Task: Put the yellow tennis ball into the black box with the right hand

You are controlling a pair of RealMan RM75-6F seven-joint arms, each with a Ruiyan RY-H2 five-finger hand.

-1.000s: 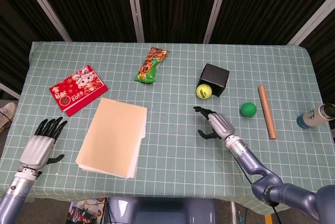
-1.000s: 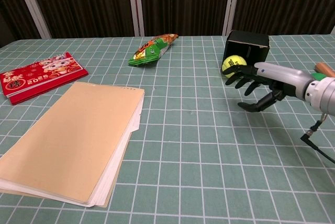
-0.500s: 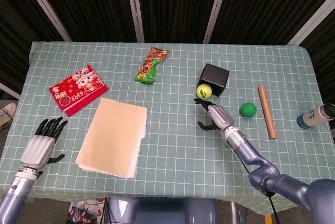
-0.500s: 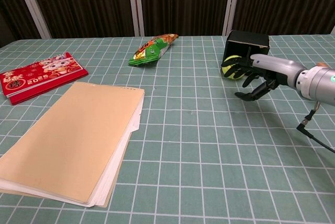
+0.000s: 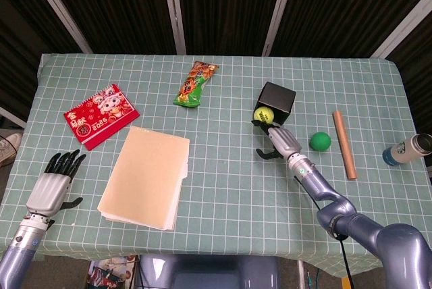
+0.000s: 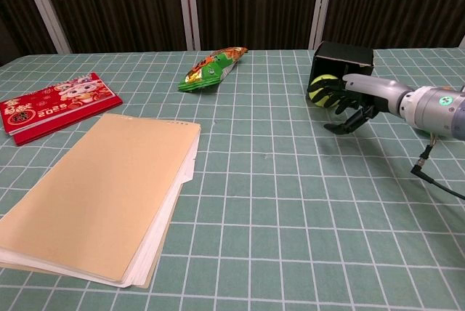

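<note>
Yellow tennis ball (image 5: 262, 115) sits on the counter (image 5: 229, 188) just outside the black box (image 5: 278, 102) mouth. My right robot hand (image 5: 278, 142) is spread, fingers cupping the ball's near side, nothing gripped yet.

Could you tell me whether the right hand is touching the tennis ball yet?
Cannot tell: in both views the right hand's fingers overlap the tennis ball, showing neither contact nor gap.

The right hand (image 5: 279, 141) is now further forward than a second ago, closer to the black box (image 5: 277, 101). Its fingers (image 6: 328, 94), earlier short of the yellow tennis ball (image 5: 263, 115), now reach over the ball's front, covering more of it in the chest view. The ball itself sits nearer the box's opening.
</note>
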